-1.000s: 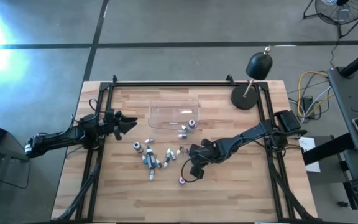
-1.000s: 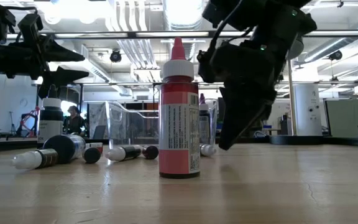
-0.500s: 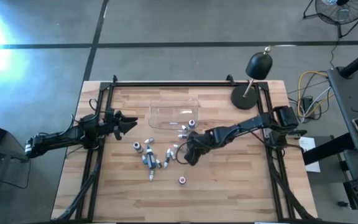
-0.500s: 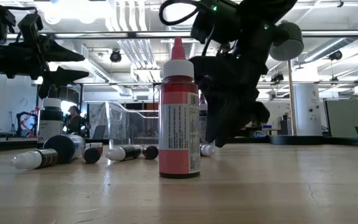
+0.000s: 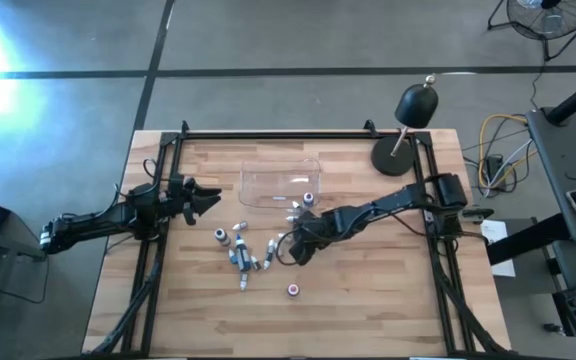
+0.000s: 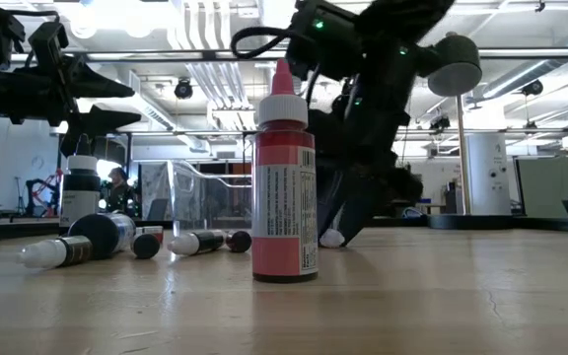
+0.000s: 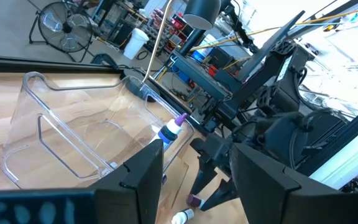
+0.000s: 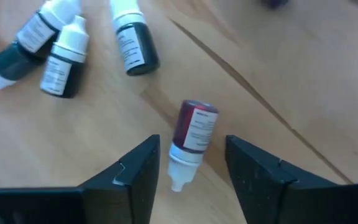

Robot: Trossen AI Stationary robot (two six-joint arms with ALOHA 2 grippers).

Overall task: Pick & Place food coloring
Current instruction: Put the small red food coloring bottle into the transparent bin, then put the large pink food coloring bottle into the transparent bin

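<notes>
High view shows my right gripper [image 5: 290, 247] low over the middle of the wooden table [image 5: 368, 300], just past the scattered food coloring bottles [image 5: 240, 262] that lie in a loose cluster near the clear plastic tray [image 5: 278, 183]. My right jaws stand apart, and in the right wrist view a dark red bottle with a white cap [image 8: 191, 138] lies on its side between the fingers [image 8: 129, 180], not yet clamped. Bare wood stretches toward the near edge and the right rail, giving open room there; the cluster crowds my left flank. One red bottle [image 6: 284, 177] stands upright alone nearer the front edge, seen in the low view, where it hides part of my right arm. My left gripper [image 5: 200, 197] waits above the table's left edge, jaws apart. A purple-capped bottle [image 7: 171, 129] stands just beside the tray; whether it is inside I cannot tell. Since a second ago my right gripper has swung from near the lone red bottle toward the cluster; the left one has stayed put.
</notes>
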